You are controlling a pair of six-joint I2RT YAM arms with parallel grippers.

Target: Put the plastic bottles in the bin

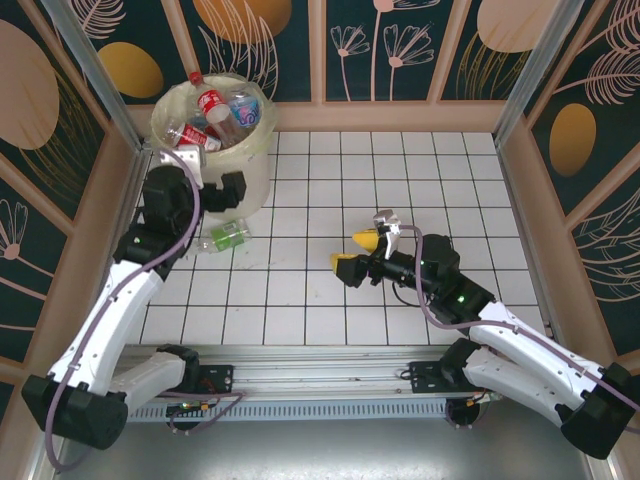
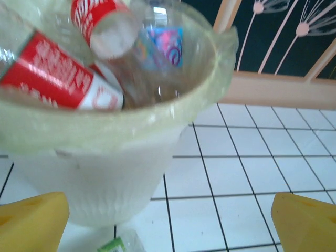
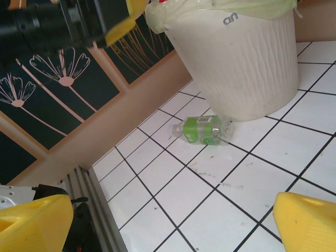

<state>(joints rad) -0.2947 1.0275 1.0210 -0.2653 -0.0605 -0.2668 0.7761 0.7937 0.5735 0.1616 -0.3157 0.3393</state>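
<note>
Top external: white tiled table, dark floral panels around, left hand and right hand gaping empty.

Bin far-left on table, bottles inside; lone bottle on table just before bin.

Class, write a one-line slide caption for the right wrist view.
One green-labelled bottle lies on its side beside the lined bin; right gripper open.
</note>
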